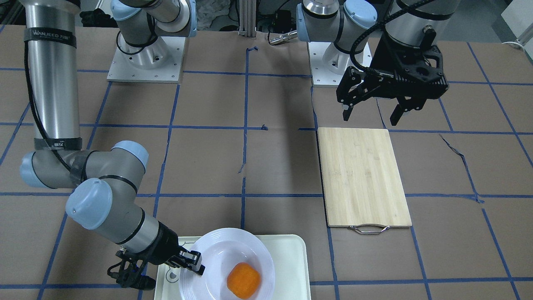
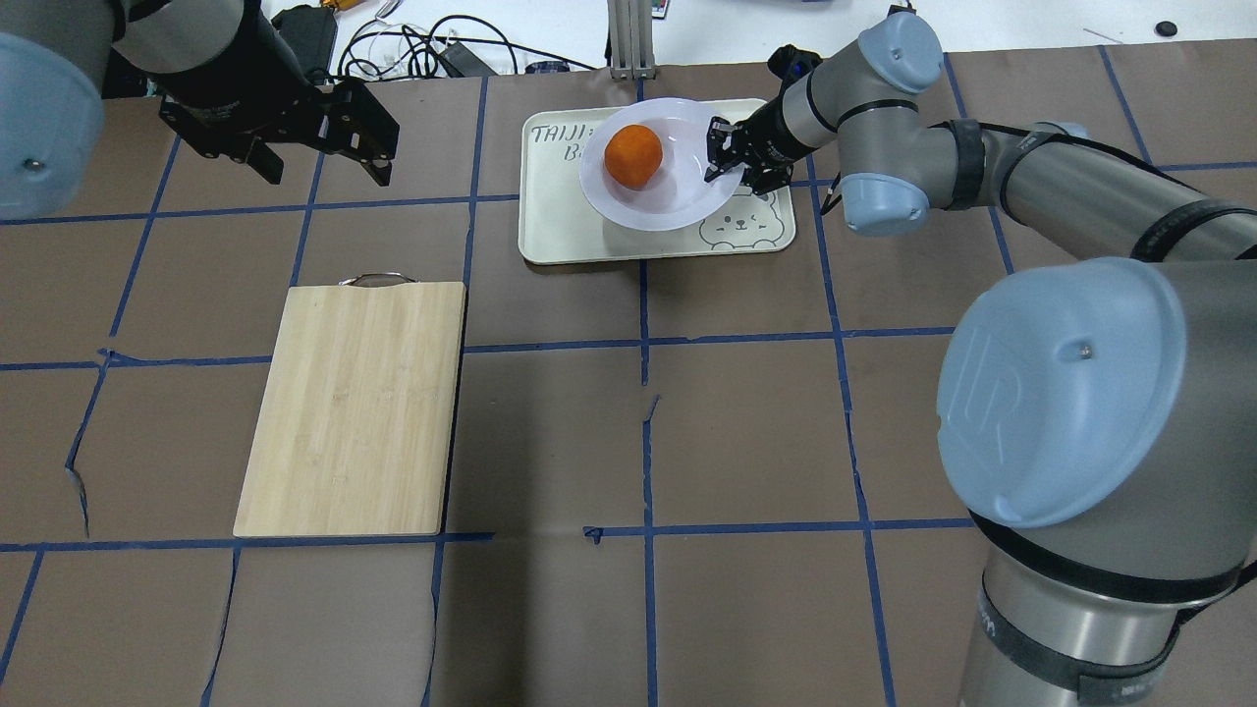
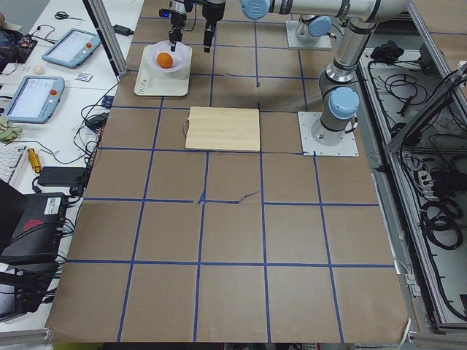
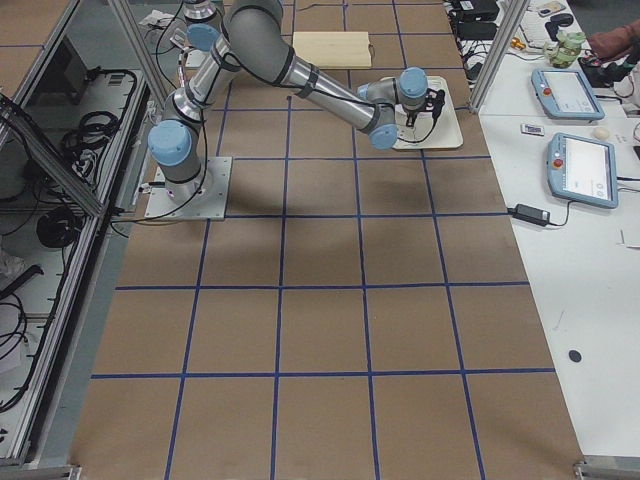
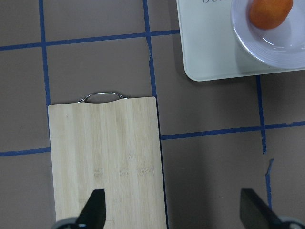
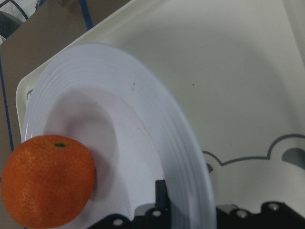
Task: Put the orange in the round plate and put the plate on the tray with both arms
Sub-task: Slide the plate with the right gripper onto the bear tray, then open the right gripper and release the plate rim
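Right gripper [image 2: 725, 157] pinches round plate [image 2: 678, 208] rim, upper centre of overhead view, over tray [image 2: 550, 236]. Orange [image 2: 633, 156] in plate well; may roll. Plate likely stiff, glossy, slippery, breakable: hold flat rim, keep level. Left gripper [image 2: 322, 169] spread, empty, upper left.

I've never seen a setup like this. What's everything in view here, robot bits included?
table: one, brown with a blue tape grid, under everything.
tray: one, cream with a grey bear drawing, far middle of the table.
round plate: one, white, over the tray.
orange: one, bright orange, in the round plate.
cutting board: one, pale bamboo with a metal handle, on the robot's left side.
touchscreen pendants: two, grey-blue, on the white side bench.
left arm: one, grey with light-blue caps.
right arm: one, same colours, reaching to the tray.
left gripper: one, black, open, beyond the cutting board.
right gripper: one, black, shut on the round plate's rim.
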